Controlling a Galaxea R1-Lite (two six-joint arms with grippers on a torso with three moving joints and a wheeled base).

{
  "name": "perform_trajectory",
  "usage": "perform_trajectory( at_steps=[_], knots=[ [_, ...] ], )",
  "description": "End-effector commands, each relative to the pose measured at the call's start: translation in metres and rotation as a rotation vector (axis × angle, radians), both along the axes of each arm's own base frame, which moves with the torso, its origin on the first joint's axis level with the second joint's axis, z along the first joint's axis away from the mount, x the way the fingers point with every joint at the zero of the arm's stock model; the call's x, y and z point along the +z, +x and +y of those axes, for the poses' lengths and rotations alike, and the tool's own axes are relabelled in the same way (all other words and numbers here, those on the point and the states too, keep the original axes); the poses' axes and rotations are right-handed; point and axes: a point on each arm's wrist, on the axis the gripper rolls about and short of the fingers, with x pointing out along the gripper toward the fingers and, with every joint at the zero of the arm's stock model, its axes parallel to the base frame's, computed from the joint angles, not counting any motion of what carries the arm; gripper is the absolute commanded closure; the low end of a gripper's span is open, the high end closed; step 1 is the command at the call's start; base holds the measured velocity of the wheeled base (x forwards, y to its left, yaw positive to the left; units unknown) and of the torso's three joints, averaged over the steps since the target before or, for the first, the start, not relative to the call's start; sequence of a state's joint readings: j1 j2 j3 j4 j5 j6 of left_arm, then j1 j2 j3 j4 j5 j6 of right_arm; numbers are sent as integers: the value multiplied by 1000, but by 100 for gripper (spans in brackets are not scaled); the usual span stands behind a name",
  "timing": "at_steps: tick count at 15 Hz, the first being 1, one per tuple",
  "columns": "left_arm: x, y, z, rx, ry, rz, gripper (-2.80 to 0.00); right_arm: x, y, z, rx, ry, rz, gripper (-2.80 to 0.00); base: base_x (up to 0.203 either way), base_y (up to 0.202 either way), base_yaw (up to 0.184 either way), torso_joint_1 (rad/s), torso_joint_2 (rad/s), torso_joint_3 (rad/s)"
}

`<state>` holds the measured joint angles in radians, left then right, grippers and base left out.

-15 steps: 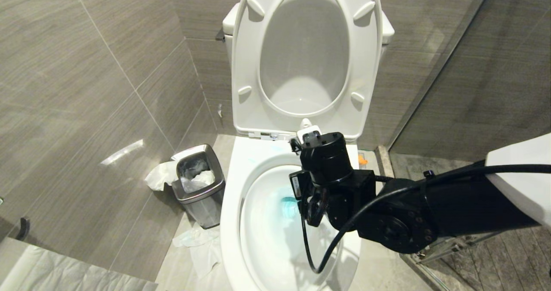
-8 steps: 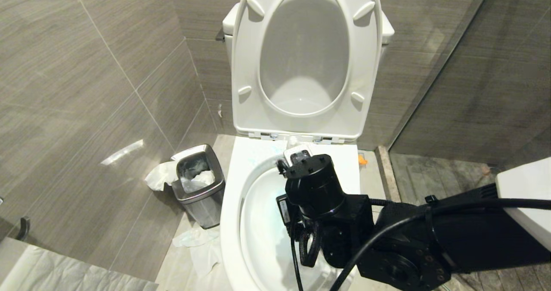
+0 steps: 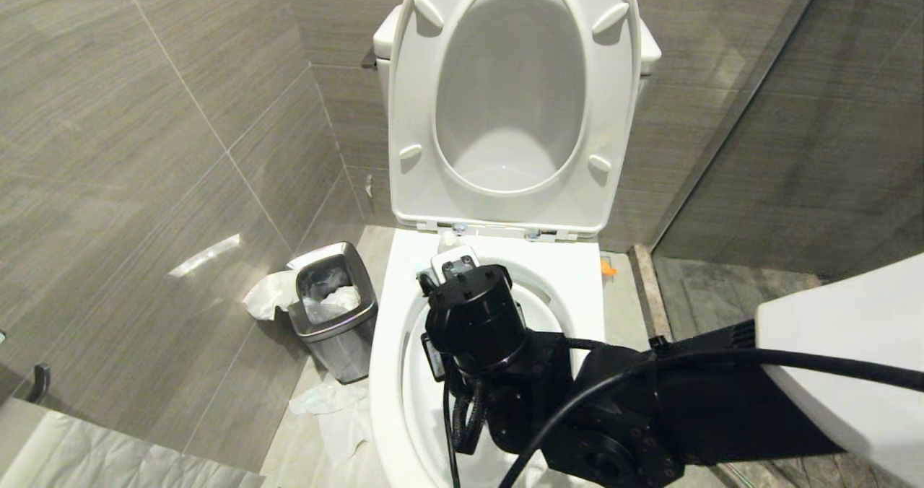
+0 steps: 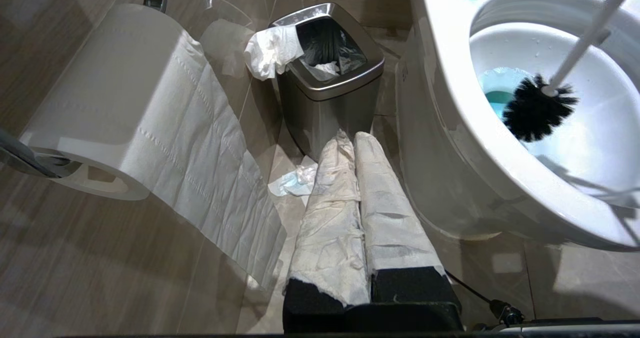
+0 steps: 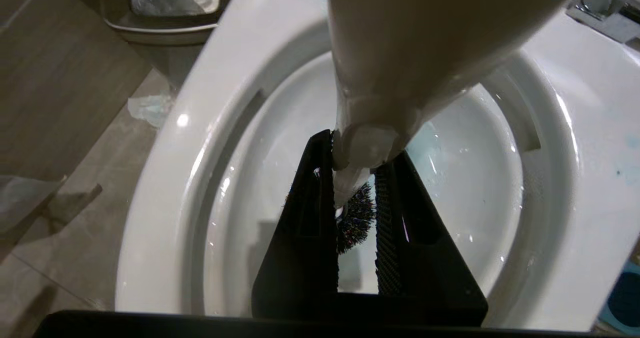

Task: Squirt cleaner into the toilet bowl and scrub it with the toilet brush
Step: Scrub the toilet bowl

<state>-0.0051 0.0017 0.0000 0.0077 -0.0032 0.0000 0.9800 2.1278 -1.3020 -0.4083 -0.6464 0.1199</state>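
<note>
The white toilet bowl (image 3: 388,372) stands before me with its seat and lid raised. My right gripper (image 5: 359,148) hangs over the bowl, pointing down, shut on the white handle (image 5: 400,53) of the toilet brush. The black bristle head (image 4: 537,109) is down inside the bowl, near the blue-tinted water (image 4: 492,90). In the head view my right wrist (image 3: 476,322) covers the gripper and the brush. My left gripper (image 4: 354,140) is shut and empty, its fingers wrapped in white paper, parked low beside the toilet. The cleaner is out of view.
A small steel bin (image 3: 332,307) stuffed with tissue stands left of the toilet, with crumpled paper (image 3: 328,405) on the floor by it. A large paper roll (image 4: 100,103) hangs near my left gripper. Tiled walls close in on the left, and a glass partition (image 3: 722,134) on the right.
My right arm has swung left and nearer across the bowl, taking the brush with it. The left arm has not moved.
</note>
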Motion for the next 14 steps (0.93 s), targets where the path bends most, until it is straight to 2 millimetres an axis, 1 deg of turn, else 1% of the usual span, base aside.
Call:
perform_trajectory(
  at_steps=[1, 3, 5, 7, 8, 10, 12, 14],
  knots=[
    [0, 0, 0, 1, 0, 3, 0, -10, 12, 18, -1, -3, -12, 0, 0, 0, 0, 0, 0, 0],
    [0, 0, 0, 1, 0, 3, 0, -11, 23, 30, -1, 8, -38, 0, 0, 0, 0, 0, 0, 0],
    [0, 0, 0, 1, 0, 3, 0, -8, 39, 40, -22, 24, -77, 0, 0, 0, 0, 0, 0, 0],
    [0, 0, 0, 1, 0, 3, 0, -8, 60, 42, -57, 19, -110, 0, 0, 0, 0, 0, 0, 0],
    [0, 0, 0, 1, 0, 3, 0, -9, 70, 38, -77, 2, -120, 0, 0, 0, 0, 0, 0, 0],
    [0, 0, 0, 1, 0, 3, 0, -7, 76, 32, -106, -8, -129, 0, 0, 0, 0, 0, 0, 0],
    [0, 0, 0, 1, 0, 3, 0, -5, 85, 22, -144, -17, -133, 0, 0, 0, 0, 0, 0, 0],
    [0, 0, 0, 1, 0, 3, 0, 2, 92, 8, -180, -31, -142, 0, 0, 0, 0, 0, 0, 0]
  ],
)
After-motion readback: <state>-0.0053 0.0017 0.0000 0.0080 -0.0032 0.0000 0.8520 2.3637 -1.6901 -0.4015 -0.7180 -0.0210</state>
